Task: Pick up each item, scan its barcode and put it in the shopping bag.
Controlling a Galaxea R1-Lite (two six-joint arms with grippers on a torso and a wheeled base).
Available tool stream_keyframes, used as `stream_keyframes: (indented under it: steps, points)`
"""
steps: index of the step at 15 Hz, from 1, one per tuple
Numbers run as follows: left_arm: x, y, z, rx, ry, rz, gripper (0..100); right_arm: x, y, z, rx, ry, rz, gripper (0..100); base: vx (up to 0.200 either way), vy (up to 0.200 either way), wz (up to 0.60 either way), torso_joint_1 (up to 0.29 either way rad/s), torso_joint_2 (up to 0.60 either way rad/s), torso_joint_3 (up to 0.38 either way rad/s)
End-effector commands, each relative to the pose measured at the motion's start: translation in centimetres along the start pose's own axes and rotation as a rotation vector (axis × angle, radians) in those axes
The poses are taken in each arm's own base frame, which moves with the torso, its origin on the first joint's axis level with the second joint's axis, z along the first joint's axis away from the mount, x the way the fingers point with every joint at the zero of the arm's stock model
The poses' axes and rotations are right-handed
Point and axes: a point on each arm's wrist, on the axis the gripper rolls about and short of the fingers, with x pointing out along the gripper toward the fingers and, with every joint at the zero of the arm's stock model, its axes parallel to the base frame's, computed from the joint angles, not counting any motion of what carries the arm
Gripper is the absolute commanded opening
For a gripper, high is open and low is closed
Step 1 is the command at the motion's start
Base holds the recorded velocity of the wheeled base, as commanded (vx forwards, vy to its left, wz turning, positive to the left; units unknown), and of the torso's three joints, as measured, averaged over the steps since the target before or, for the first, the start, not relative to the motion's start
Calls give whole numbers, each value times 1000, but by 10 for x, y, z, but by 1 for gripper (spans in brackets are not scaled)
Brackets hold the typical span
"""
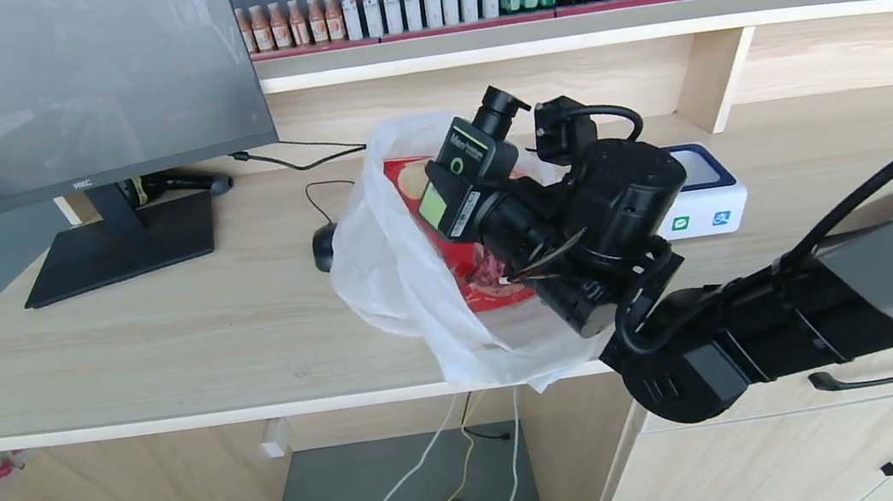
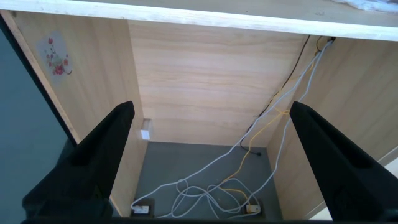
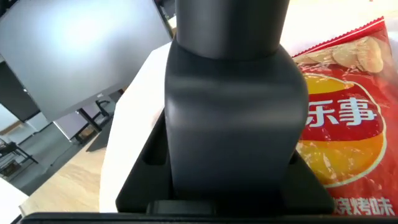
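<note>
White characters on red chip bag (image 3: 348, 115); small logo low on monitor (image 1: 64, 94); two icons on white scanner box (image 1: 712, 207)

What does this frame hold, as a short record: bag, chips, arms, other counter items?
bag: white plastic, on counter, hanging over the front edge
chips: red pack, inside bag
right arm: over bag
left pincer: open, holds nothing, facing recess under counter with cables
others: monitor, mouse, white box
</note>
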Motion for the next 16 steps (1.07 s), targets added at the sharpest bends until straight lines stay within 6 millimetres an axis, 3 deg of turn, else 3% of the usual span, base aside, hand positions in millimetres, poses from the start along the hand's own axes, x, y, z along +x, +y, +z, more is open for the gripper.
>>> stream_keyframes:
  steps: [1,6,16]
  points:
    - [0,0,0,0,0,-1,100,5,-11,-10,-11,12,-26,0,0,0,0,0,0,0]
    - [0,0,0,0,0,1,100,16,-10,-15,-18,29,-24,0,0,0,0,0,0,0]
    - [0,0,0,0,0,1,100,13,-9,-18,-26,66,-40,0,0,0,0,0,0,0]
